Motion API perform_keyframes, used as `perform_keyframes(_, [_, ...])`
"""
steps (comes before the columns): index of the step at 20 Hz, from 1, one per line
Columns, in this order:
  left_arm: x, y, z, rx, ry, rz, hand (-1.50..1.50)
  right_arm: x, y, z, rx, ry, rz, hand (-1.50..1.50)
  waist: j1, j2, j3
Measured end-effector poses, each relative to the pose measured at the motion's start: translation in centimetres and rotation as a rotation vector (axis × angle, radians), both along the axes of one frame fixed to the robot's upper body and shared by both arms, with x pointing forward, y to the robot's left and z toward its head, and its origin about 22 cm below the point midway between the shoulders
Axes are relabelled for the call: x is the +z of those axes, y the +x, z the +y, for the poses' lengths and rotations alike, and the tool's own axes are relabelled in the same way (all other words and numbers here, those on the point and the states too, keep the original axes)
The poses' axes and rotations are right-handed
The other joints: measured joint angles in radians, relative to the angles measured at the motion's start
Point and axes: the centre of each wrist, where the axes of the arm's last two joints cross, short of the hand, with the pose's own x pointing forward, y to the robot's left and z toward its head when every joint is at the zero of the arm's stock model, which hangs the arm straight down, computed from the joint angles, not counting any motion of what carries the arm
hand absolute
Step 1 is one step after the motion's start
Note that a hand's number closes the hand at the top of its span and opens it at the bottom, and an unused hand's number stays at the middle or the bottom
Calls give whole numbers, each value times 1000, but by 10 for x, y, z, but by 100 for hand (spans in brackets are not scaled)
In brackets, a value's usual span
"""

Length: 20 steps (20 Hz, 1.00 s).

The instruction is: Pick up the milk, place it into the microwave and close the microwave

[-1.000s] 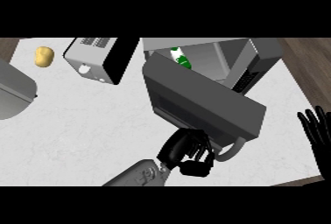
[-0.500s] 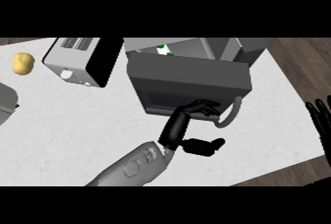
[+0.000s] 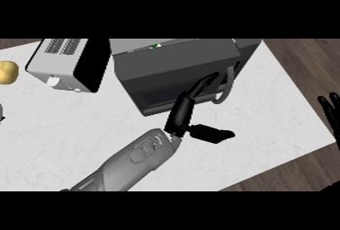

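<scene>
The grey microwave (image 3: 199, 49) stands at the back of the white counter (image 3: 79, 126). Its dark door (image 3: 172, 72) is swung almost fully against the body, with the curved handle (image 3: 230, 85) on its right side. Only a sliver of the milk (image 3: 154, 45), white with a green mark, shows over the door's top edge inside. My left hand (image 3: 183, 112) lies against the door front with straight fingers (image 3: 202, 84) and the thumb sticking out to the right. My right hand (image 3: 330, 112) rests open at the right edge, fingers up, off the counter.
A silver and black toaster (image 3: 66, 63) stands left of the microwave. A yellow rounded item (image 3: 6, 72) lies at the far left edge. The counter's right edge meets wooden floor (image 3: 299, 58).
The microwave door has swung from wide open to almost shut, hiding most of the milk. My left hand has uncurled and moved up along with the door.
</scene>
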Motion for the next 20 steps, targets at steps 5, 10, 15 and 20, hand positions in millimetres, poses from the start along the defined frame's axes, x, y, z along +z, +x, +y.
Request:
perform_keyframes(5, [8, 11, -2, 27, -14, -27, -150, 11, 7, 1, 51, 7, -15, -150, -23, 8, 1])
perform_keyframes(10, [11, 16, -3, 43, -26, -40, -150, 21, 13, 1, 85, 16, -28, -150, -44, 15, 2])
perform_keyframes(15, [12, 19, -4, 47, -35, -58, -150, 30, 20, 2, 121, 19, -42, -150, -59, 22, 2])
perform_keyframes(20, [11, 21, -3, 58, -45, -75, -150, 37, 24, 0, 134, 17, -44, -150, -71, 25, 3])
